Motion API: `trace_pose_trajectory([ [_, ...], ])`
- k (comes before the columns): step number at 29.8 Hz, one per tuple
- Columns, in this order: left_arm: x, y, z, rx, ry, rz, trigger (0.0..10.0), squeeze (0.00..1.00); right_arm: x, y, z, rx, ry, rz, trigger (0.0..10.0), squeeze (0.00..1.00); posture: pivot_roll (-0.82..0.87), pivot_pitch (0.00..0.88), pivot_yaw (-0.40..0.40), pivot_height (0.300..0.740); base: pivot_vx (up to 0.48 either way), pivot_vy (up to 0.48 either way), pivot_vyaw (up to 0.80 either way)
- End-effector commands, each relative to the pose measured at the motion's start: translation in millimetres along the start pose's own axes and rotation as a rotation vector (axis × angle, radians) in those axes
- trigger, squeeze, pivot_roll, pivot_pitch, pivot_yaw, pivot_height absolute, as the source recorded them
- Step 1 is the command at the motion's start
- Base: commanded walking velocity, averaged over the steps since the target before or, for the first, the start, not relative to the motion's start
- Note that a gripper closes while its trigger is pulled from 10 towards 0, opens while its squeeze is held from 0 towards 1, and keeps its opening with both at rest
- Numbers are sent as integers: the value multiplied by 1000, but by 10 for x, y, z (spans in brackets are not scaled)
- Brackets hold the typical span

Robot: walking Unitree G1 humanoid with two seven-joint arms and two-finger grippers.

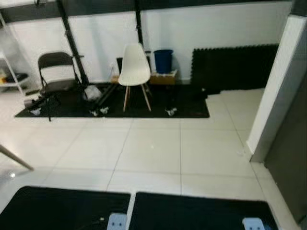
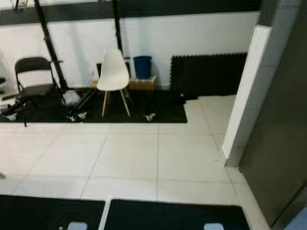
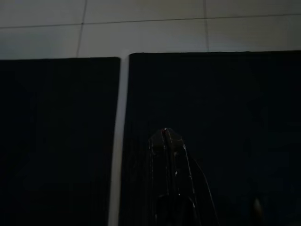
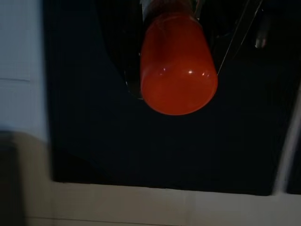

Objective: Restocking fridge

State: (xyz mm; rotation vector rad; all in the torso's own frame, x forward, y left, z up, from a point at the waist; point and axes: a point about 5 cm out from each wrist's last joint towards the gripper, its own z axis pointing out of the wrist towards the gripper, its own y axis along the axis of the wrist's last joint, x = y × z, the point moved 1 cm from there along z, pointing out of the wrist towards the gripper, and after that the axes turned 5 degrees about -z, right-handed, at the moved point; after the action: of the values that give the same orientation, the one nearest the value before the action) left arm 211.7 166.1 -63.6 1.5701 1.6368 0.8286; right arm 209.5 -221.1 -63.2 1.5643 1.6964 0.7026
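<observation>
The left end effector (image 3: 168, 141) hangs low with fingers together, while the right end effector (image 4: 176, 28) clamps something orange.

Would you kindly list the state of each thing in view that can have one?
Orange bottle: held in the right tool, above a black mat.
Left tool: empty, fingers together over a black mat.
White chair: upright, unoccupied.
Black folding chair: unfolded, upright, unoccupied.
Blue bin: upright on a low wooden stand.

Head pair looking forward and down across tiled floor (image 1: 158, 153) toward a white chair (image 1: 134, 67); wrist cameras aimed close at black mats (image 3: 61, 141).
</observation>
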Motion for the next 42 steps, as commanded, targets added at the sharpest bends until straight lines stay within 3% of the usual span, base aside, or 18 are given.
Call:
trace_pose_trajectory([
  [1, 17, 8, -7, -13, 8, -6, 10000, 0, 40, -34, -11, 9, 10, 6, 10000, 0, -37, 45, 35, 740, 0, 0, 0],
  [18, -5, -24, -29, -16, 12, -41, 10000, 0, 41, -39, -20, 3, 7, 10, 10000, 0, -39, 75, 33, 740, 0, 158, 0],
  [26, -63, 1, -15, -16, -41, 49, 10000, 0, 65, -2, 1, -4, 19, 2, 10000, 0, -34, 79, 37, 740, 0, 0, 0],
  [29, -100, 26, -1, -25, -50, 55, 10000, 0, 49, 0, 12, 10, 5, 45, 10000, 0, -31, 88, 42, 740, 0, 0, -800],
  [42, -94, 81, 30, -31, -43, 59, 10000, 0, 28, 5, 18, 15, -9, 46, 10000, 0, -28, 96, 46, 740, 0, 0, -800],
])
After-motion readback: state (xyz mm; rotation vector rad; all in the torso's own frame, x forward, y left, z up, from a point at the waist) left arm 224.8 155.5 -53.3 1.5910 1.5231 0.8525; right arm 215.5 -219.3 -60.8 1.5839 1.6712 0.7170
